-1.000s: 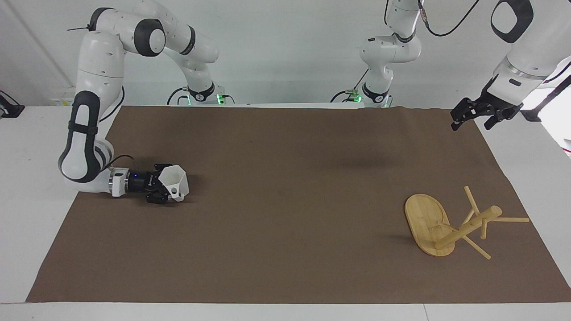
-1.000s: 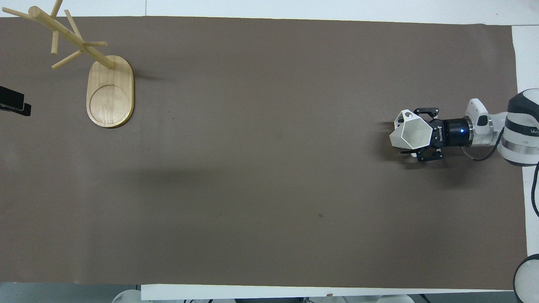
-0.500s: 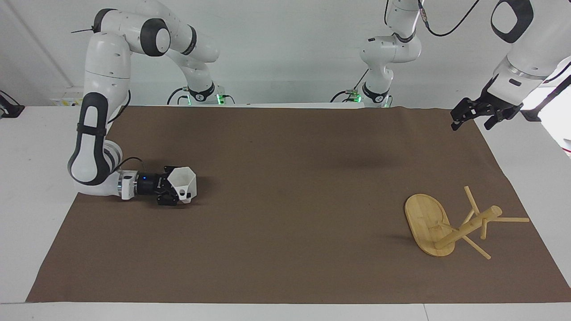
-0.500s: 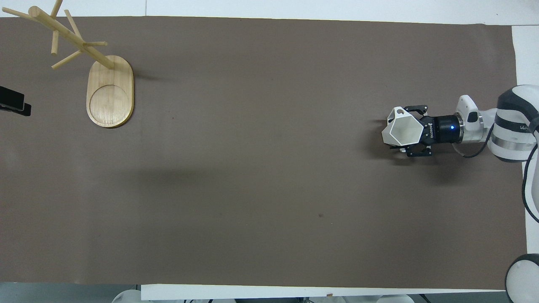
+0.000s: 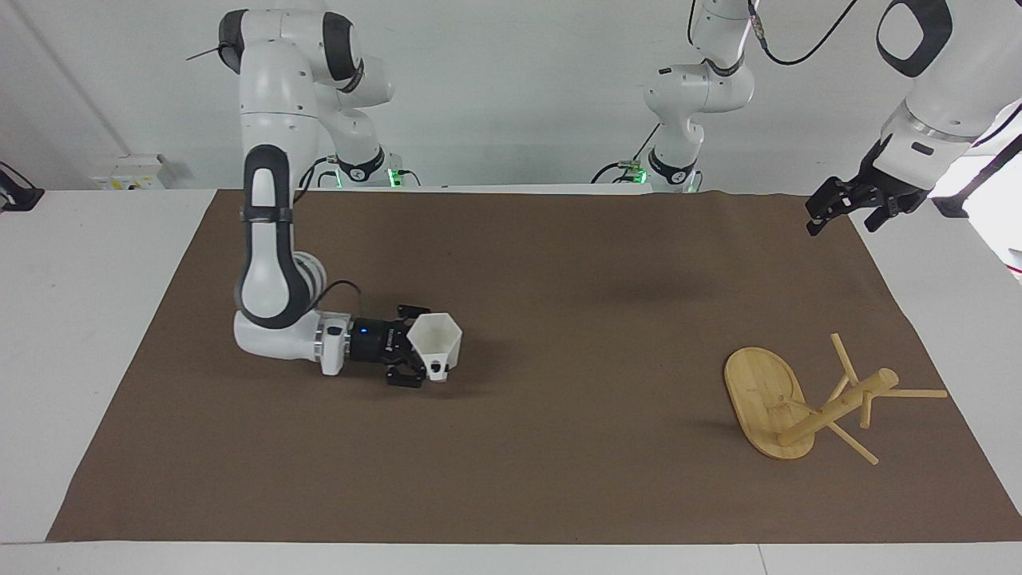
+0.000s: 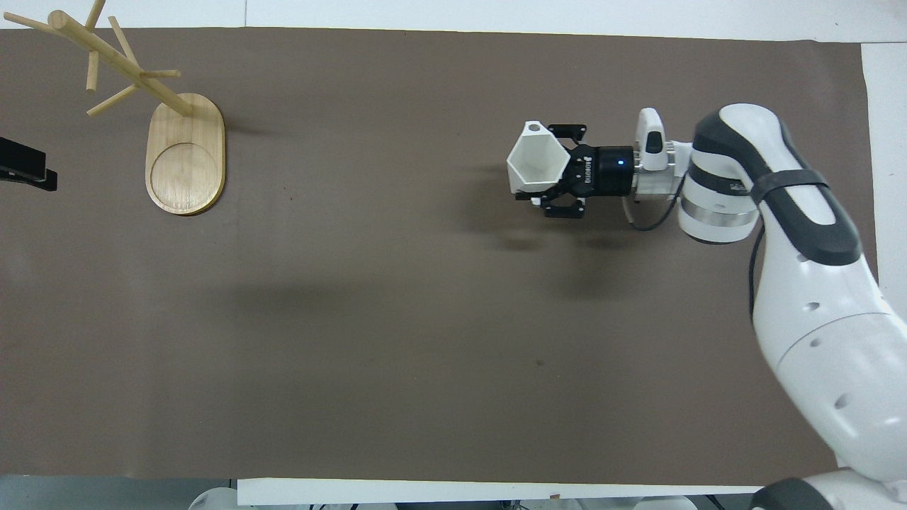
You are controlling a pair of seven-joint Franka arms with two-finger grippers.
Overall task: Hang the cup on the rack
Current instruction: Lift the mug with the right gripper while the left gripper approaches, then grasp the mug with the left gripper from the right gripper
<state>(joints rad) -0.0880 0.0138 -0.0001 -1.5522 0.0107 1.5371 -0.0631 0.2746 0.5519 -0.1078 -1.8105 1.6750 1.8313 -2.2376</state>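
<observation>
The white faceted cup [image 5: 437, 343] is held by my right gripper [image 5: 421, 350], which is shut on it and carries it low over the brown mat, mouth up and handle with its round hole showing. In the overhead view the cup [image 6: 536, 159] sits at the tip of the right gripper [image 6: 558, 168], over the mat's middle part toward the right arm's end. The bamboo rack [image 5: 830, 407] stands on its oval base at the left arm's end; it also shows in the overhead view [image 6: 186, 152]. My left gripper [image 5: 845, 214] is open and empty, up in the air over the mat's corner near the robots.
A brown mat [image 5: 559, 479] covers most of the white table [image 5: 72, 319]. Only the tip of the left gripper [image 6: 23, 168] shows at the edge of the overhead view, beside the rack's base.
My right arm has swung the cup from the right arm's end of the mat toward the middle, closer to the rack. The left arm has not moved.
</observation>
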